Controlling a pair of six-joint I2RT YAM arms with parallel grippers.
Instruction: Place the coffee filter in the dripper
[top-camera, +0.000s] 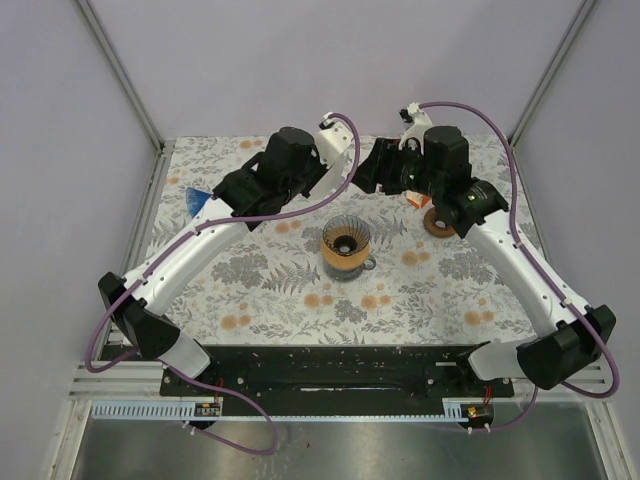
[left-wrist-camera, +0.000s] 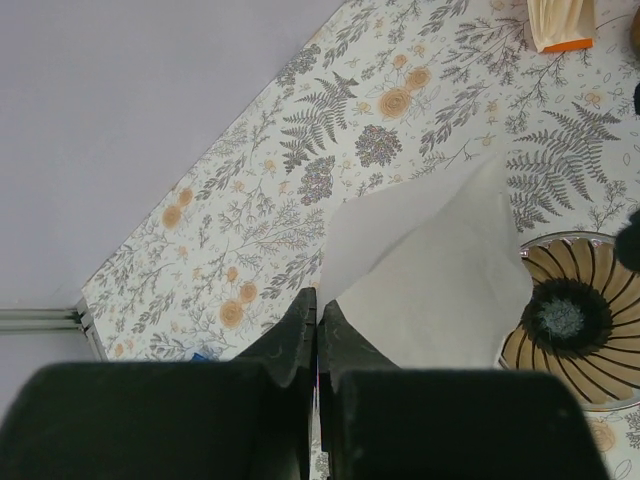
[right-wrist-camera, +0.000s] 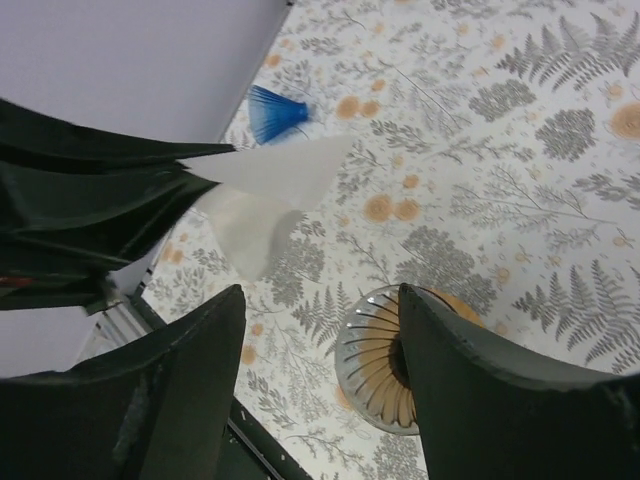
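Observation:
A white paper coffee filter (left-wrist-camera: 430, 280) is pinched at its corner between my left gripper's (left-wrist-camera: 317, 300) shut fingers. It hangs in the air to the back left of the dripper. The right wrist view shows the filter (right-wrist-camera: 275, 170) sticking out from the left fingers (right-wrist-camera: 130, 190). The dripper (top-camera: 345, 245) is a ribbed glass cone with a brown collar and stands mid-table; it also shows in the left wrist view (left-wrist-camera: 570, 315) and the right wrist view (right-wrist-camera: 375, 350). My right gripper (right-wrist-camera: 320, 292) is part open and empty above the dripper, also seen from above (top-camera: 375, 172).
A blue fan-shaped object (top-camera: 195, 200) lies by the left rail and shows in the right wrist view (right-wrist-camera: 275, 112). An orange-edged pack of filters (top-camera: 420, 200) and a brown ring (top-camera: 438, 222) lie to the right of the dripper. Walls enclose the table's left, back and right.

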